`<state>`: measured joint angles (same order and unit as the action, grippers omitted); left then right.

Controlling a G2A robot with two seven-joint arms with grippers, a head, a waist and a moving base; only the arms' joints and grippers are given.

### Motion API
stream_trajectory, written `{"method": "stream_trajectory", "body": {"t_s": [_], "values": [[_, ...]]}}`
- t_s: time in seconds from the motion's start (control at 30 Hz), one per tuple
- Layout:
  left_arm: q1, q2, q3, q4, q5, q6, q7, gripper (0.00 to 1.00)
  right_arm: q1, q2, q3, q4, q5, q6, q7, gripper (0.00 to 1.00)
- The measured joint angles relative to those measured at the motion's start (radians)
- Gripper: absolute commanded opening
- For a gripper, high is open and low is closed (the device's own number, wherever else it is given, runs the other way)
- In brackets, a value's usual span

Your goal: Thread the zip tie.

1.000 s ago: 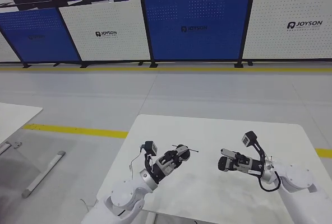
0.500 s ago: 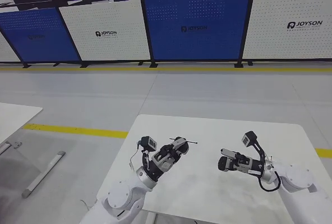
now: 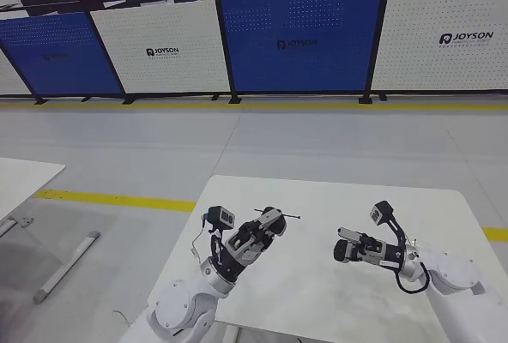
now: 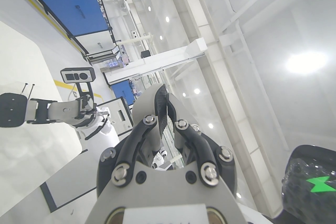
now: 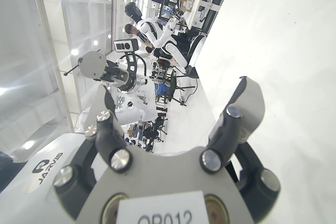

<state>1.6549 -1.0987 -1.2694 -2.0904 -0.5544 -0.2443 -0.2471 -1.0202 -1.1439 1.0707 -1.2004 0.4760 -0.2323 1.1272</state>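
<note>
The left gripper point(image 3: 269, 225) is held above the white rectangular table point(image 3: 323, 193). Its jaws are closed on the thin black plastic zip tie point(image 3: 288, 215), which sticks out on both sides. The right gripper point(image 5: 176, 93) is apart from it over the table, with jaws wide open and holding nothing.

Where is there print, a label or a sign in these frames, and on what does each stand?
Logo print, small: white wall panels and blue panel.
Logo print: white arm shell.
Label, cut off by the frame edge: right wrist plate.
Green lightning-bolt sign: black wrapped object.
</note>
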Motion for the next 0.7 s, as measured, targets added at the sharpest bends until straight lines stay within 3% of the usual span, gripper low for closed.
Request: {"method": "stream_trajectory", "body": {"t_s": [0.07, 0.23, 0.47, 0.57, 0.7], "values": [[-0.005, -0.002, 0.005, -0.011, -0.026, -0.006, -0.014, 0.00, 0.000, 0.000, 0.000, 0.000, 0.000, 0.000, 0.000, 1.00], [0.001, -0.007, 0.000, -0.029, -0.044, -0.071, -0.017, 0.00, 0.000, 0.000, 0.000, 0.000, 0.000, 0.000, 0.000, 1.00], [0.001, -0.007, -0.001, -0.029, -0.045, -0.073, -0.014, 0.00, 0.000, 0.000, 0.000, 0.000, 0.000, 0.000, 0.000, 1.00], [-0.007, -0.006, 0.003, -0.009, -0.001, -0.038, -0.022, 0.00, 0.000, 0.000, 0.000, 0.000, 0.000, 0.000, 0.000, 1.00], [-0.012, -0.002, 0.009, 0.028, 0.144, 0.022, -0.031, 0.00, 0.000, 0.000, 0.000, 0.000, 0.000, 0.000, 0.000, 1.00]]}}
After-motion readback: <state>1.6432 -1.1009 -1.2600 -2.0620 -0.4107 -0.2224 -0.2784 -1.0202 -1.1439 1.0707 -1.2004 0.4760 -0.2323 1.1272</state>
